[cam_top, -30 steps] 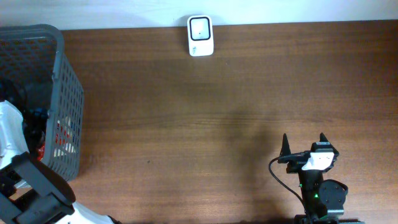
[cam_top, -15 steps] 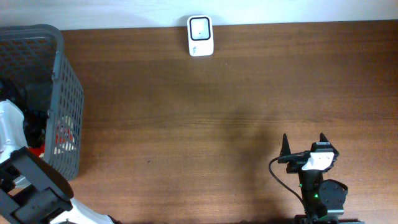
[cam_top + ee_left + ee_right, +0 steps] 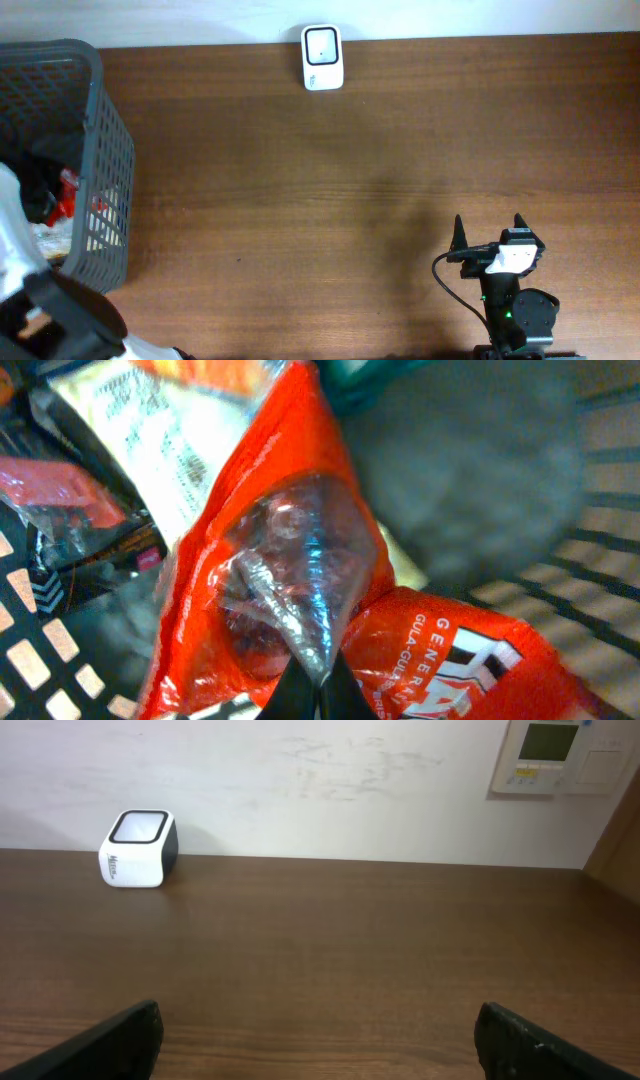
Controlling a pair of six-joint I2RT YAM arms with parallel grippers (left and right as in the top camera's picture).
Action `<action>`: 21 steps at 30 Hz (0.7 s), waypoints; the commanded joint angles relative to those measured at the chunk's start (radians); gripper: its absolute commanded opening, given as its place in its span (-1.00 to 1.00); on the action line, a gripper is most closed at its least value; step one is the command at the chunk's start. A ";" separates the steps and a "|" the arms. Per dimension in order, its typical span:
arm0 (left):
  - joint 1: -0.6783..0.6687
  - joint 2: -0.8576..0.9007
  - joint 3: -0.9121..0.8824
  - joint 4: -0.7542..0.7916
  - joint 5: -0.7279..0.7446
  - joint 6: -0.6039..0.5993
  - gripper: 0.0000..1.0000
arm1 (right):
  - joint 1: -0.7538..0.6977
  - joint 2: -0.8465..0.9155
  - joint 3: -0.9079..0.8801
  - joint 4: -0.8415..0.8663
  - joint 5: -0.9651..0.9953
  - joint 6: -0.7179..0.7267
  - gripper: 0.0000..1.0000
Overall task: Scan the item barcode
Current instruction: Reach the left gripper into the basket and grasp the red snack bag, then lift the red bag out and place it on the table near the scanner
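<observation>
1. The counter (image 3: 300, 200) lies bare through its middle and right side, a wide way across.
2. A grey basket (image 3: 112, 150) blocks the left end, its mesh walls high.
3. Inside, packets crowd tight; an orange packet (image 3: 300, 540) fills the gap.
4. A white scanner (image 3: 322, 57) sits at the far edge.
5. The right gripper (image 3: 488, 228) stands near right, jaws spread wide.

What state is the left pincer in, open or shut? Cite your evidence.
Shut. In the left wrist view, the left pincer has its dark tips meeting, pinching the clear window of the red packet.
</observation>
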 commanded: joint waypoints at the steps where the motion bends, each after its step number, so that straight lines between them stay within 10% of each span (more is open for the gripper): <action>1: 0.004 -0.181 0.087 0.013 0.072 0.009 -1.00 | 0.006 -0.006 -0.009 -0.003 0.005 -0.004 0.97; 10: 0.004 -0.571 0.093 0.259 0.094 0.008 -1.00 | 0.006 -0.006 -0.009 -0.003 0.006 -0.004 0.97; 21: -0.127 -0.647 0.092 0.283 0.653 0.009 -1.00 | 0.006 -0.006 -0.009 -0.003 0.005 -0.004 0.97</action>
